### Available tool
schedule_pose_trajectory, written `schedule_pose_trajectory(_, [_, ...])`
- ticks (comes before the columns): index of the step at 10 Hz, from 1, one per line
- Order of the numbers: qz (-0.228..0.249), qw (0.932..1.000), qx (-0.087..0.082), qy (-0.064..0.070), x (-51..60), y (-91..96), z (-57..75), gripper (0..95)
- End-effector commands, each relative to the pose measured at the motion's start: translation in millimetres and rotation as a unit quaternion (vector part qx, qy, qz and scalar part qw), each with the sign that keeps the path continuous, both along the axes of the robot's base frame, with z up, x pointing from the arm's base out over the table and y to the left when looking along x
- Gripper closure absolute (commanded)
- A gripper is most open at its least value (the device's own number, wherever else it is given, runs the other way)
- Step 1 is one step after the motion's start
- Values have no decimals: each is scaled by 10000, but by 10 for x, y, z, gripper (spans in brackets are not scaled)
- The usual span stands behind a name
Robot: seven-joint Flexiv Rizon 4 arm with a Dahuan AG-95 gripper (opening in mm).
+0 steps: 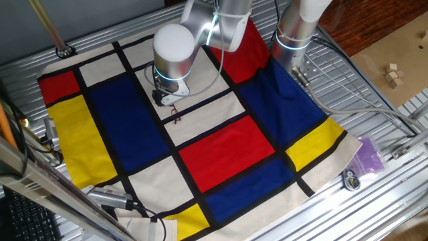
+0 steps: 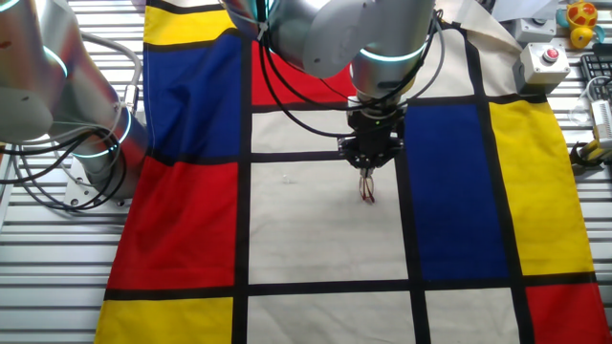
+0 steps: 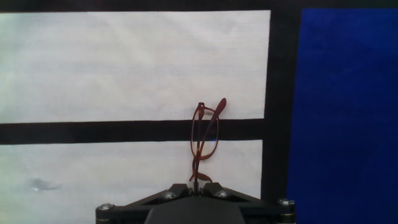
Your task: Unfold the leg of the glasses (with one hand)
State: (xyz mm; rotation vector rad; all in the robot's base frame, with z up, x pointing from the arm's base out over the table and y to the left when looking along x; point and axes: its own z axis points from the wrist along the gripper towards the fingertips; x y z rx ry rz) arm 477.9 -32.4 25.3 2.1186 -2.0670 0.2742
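Note:
The glasses (image 3: 204,138) are thin reddish-brown wire spectacles that stick out straight from my fingertips over a white cloth square and a black stripe. My gripper (image 3: 196,184) is shut on the near end of the glasses, pinching a thin dark wire part. One leg (image 3: 219,109) angles out at the far end, its tip to the right of the rim. In the other fixed view the glasses (image 2: 367,188) hang just below the gripper (image 2: 368,168). In one fixed view they (image 1: 176,115) show below the gripper (image 1: 166,98). I cannot tell whether they touch the cloth.
The colour-block cloth (image 1: 227,150) covers the metal table. A second robot base (image 1: 294,40) stands at the back right. A purple bag (image 1: 368,155) and a small round part (image 1: 350,179) lie off the cloth at the right. A red-button box (image 2: 545,62) sits at the far corner.

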Motion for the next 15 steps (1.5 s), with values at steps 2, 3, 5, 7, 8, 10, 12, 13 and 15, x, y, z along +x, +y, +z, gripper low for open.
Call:
schedule_pose_trajectory(2, [-56, 10000, 3, 15, -7, 6, 27, 950])
schedule_pose_trajectory(3, [-59, 10000, 3, 21, -10, 8, 43, 950])
schedule_pose_trajectory(5, [-102, 9999, 10, 46, -14, 15, 77, 950])
schedule_pose_trajectory(7, [-139, 9999, 13, 75, -10, 26, 113, 950])
schedule_pose_trajectory(8, [-186, 9997, -2, 125, -5, 35, 143, 950])
schedule_pose_trajectory(10, [-282, 9994, -15, 187, 10, 48, 174, 950])
schedule_pose_trajectory(12, [-379, 9989, -43, 283, 28, 61, 202, 950])
schedule_pose_trajectory(13, [-472, 9983, -72, 323, 36, 67, 212, 950])
schedule_pose_trajectory(15, [-508, 9981, -68, 355, 49, 82, 235, 950])
